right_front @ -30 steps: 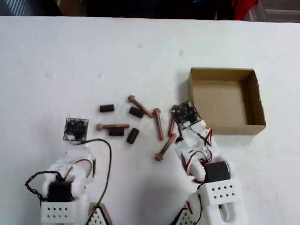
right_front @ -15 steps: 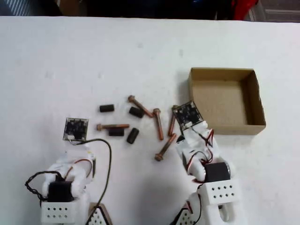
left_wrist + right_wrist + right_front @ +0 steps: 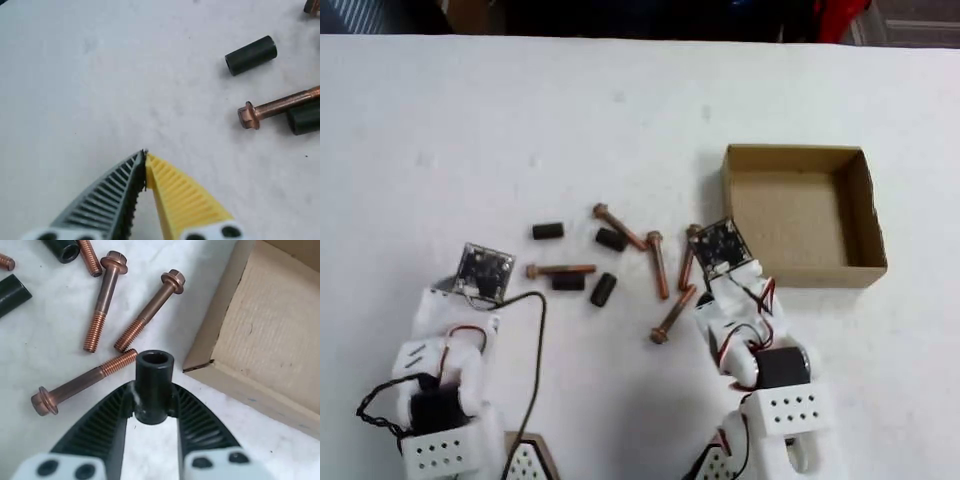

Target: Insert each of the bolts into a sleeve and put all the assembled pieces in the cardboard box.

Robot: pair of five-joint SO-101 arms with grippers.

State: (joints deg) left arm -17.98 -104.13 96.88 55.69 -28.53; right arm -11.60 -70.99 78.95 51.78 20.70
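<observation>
The right end effector is clenching a short black cylindrical sleeve between its two black ribbed fingers, with the sleeve's open bore facing away from the wrist, above the white worktop. In the high view the right arm is sitting at about five o'clock on the worktop, just off the seven o'clock corner of the open brown cardboard box, which is lying at about three o'clock. Five copper-coloured flanged bolts are lying scattered near the worktop's centre, and the nearest bolt is pointing its threaded tip at the gripped sleeve, just beside it. Four loose black sleeves are lying among the bolts, toward nine o'clock of the right arm. The left end effector is hanging clenched and empty, its grey and yellow ribbed fingertips pressing together over bare worktop at about seven o'clock. A horizontal bolt is lying near it, with one sleeve just beside its shank.
</observation>
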